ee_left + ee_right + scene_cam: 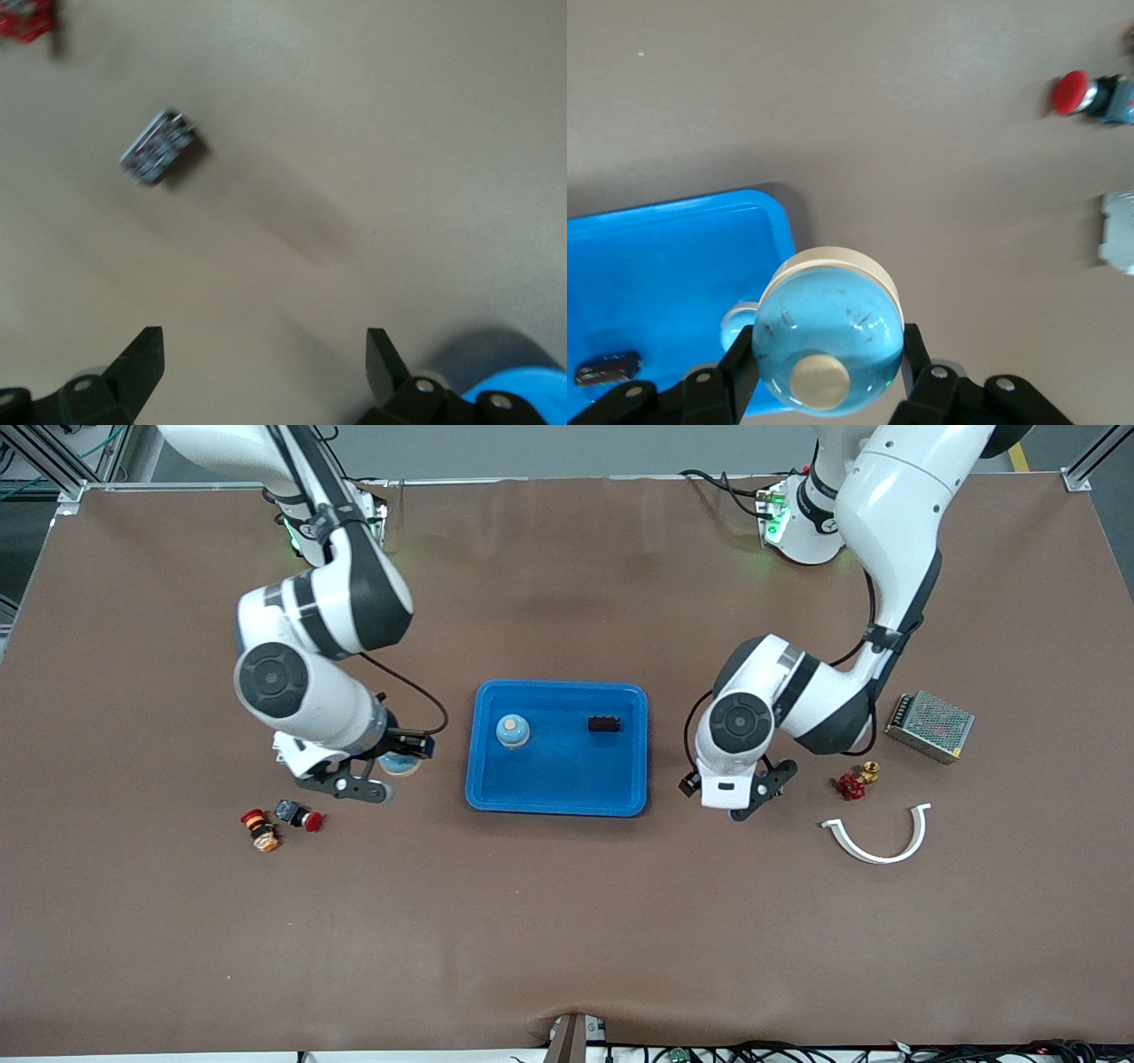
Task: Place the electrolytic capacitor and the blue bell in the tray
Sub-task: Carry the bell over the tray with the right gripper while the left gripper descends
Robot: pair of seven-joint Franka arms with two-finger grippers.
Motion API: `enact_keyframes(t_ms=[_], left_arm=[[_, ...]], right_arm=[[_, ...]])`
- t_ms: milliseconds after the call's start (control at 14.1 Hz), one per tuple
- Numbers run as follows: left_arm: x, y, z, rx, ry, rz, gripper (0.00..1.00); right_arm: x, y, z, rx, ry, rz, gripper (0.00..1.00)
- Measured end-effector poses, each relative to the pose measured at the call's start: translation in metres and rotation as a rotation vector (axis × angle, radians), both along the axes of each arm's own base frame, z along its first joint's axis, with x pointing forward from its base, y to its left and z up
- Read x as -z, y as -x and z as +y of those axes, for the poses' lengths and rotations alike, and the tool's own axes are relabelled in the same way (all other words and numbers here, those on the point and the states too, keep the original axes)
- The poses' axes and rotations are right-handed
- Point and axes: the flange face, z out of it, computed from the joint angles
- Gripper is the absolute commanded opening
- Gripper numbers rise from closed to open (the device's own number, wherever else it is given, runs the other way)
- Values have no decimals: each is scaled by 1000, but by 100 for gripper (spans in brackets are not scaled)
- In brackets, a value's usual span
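The bright blue tray (pixel 558 788) lies mid-table, and its corner shows in the right wrist view (pixel 656 257). One blue bell (pixel 512 732) stands in it beside a small dark part (pixel 604 724) (pixel 607 367). My right gripper (pixel 407 751) (pixel 828 354) is shut on another blue bell (pixel 400 763) (pixel 828 328), over the table beside the tray's rim toward the right arm's end. My left gripper (pixel 731 802) (pixel 264 341) hangs open with nothing between its fingers, over the table by the tray's other end. A small dark-and-silver part (pixel 159 146) lies on the table. I cannot tell which part is the electrolytic capacitor.
Two red push-buttons (pixel 306 817) (pixel 260 830) lie near the right gripper, nearer the front camera. Toward the left arm's end lie a red valve (pixel 852 784), a white curved piece (pixel 838 831) and a metal mesh box (pixel 930 726).
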Motion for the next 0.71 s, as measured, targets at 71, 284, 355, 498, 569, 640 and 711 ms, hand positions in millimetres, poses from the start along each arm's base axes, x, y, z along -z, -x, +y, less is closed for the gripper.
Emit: enact_keyframes(t_ms=[71,284,355,498,569,640,711], left_arm=[[7,-7,7,2,21,-14,100],[27,-25,24,27,84,-61,100],[31,-28,30,83,95,-58,100],[32,-33,43,247,115,-45,100],[32,-36,51,312,123,-41,100],[32,-39,57,372,131,-38,100],[31,-41,63,433,138,-35,100]], right_arm=[[7,3,12,13,4,-9,32],[35,13,48,41,17,-36,32],[46,18,61,44,23,-43,32],[70,28,86,30,35,-51,32],[82,32,95,20,41,-56,32],[93,34,100,15,46,-60,32],[104,35,103,11,53,-61,32]])
